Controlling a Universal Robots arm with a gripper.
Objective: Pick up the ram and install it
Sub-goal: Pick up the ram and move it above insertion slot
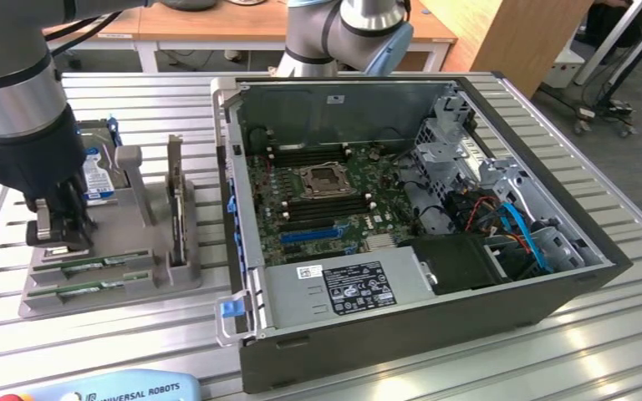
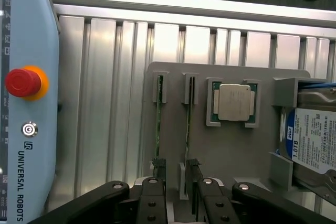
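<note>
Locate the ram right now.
Two ram sticks stand on edge in slots of the gray holder, at the exterior view's left of the computer case, just under the open tool.

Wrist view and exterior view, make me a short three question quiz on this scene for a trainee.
1. True or false: the end effector holds a ram stick clear of the holder.
2. What lies in the holder between the ram sticks and the hard drive? A) CPU B) fan C) screwdriver
3. Fill in: ___ ram sticks stand on edge in the holder's slots.

Key: 1. False, the end effector is open and both sticks sit in their slots. 2. A. 3. Two.
</note>
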